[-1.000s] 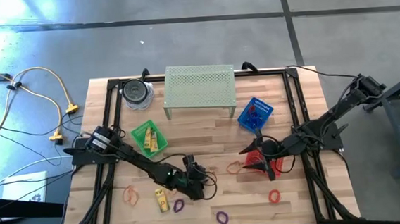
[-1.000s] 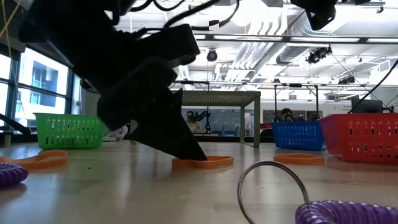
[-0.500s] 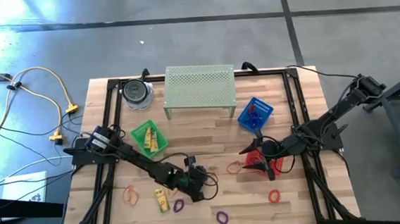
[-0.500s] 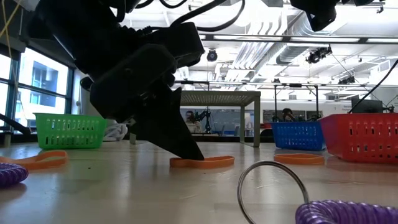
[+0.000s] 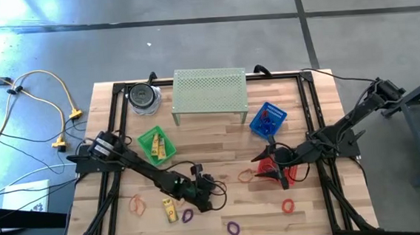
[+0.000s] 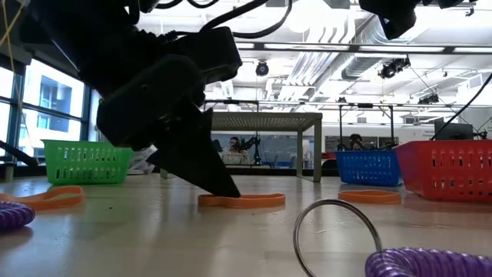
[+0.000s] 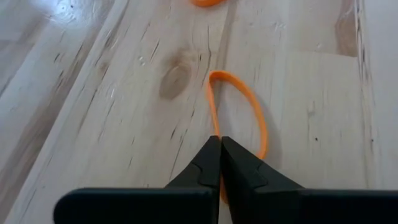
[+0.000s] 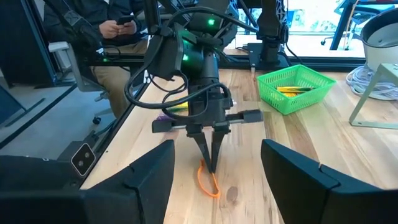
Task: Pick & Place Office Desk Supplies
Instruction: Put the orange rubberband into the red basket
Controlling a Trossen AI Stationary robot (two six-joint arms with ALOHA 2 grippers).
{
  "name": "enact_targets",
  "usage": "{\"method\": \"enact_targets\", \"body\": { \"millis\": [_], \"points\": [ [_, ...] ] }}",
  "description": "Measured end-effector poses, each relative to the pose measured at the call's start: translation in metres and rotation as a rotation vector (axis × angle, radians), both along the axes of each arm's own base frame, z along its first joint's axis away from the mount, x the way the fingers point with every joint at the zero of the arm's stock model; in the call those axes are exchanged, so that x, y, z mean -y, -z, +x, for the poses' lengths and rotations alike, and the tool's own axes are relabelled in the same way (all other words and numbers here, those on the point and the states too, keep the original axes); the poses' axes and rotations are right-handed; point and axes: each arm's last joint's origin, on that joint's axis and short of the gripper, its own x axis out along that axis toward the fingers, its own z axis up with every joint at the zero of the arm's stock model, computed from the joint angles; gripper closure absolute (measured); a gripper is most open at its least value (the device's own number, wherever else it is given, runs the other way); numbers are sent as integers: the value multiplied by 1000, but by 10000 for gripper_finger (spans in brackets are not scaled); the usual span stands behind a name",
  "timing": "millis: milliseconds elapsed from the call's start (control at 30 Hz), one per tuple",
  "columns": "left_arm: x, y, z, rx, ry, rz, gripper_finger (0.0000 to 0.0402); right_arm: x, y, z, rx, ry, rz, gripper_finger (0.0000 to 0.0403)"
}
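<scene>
across the wooden table (image 5: pixel 219 143), seen from above, the largest things are set toward the far edge: a pale green perforated stand (image 5: pixel 210 91) and, beside it, a dark-lidded jar (image 5: pixel 142 97). three small baskets are placed nearer the middle, green (image 5: pixel 156 145), blue (image 5: pixel 268 119) and red (image 5: pixel 280 168). band loops are scattered along the near side, purple (image 5: pixel 233 226) and red (image 5: pixel 287 205) ones among them, with a yellow oblong piece (image 5: pixel 169 208) close to the left arm.

the left gripper (image 7: pixel 220 149) is lowered to the tabletop near the middle of the near half, and its jaws are pressed fully together on the edge of an orange band loop (image 7: pixel 239 115). the loop is still lying flat on the wood in the low view, so the pinch is judged to be just made and the lift not yet begun. the right gripper (image 8: pixel 214 180) is held above the red basket with its jaws spread wide and nothing between them.

the next move is judged to call for a straight lift, so the thin band is not dragged out of the fingertips, then a carry to a basket. open wood is left around the pinched loop; another orange loop (image 5: pixel 245 176) lies near it toward the red basket, and the table's dark frame rails run along the edges, well apart from the grasp.
</scene>
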Motion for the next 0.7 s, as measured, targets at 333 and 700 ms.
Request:
{"method": "enact_targets", "body": {
  "millis": [333, 700],
  "points": [
    [2, -25, 5, 123, 4, -44, 401, -2, 1, 0, -20, -46, 41, 174],
    [10, -58, 16, 276, 54, -49, 401, -15, 30, 21, -109, -114, 47, 174]
  ]
}}
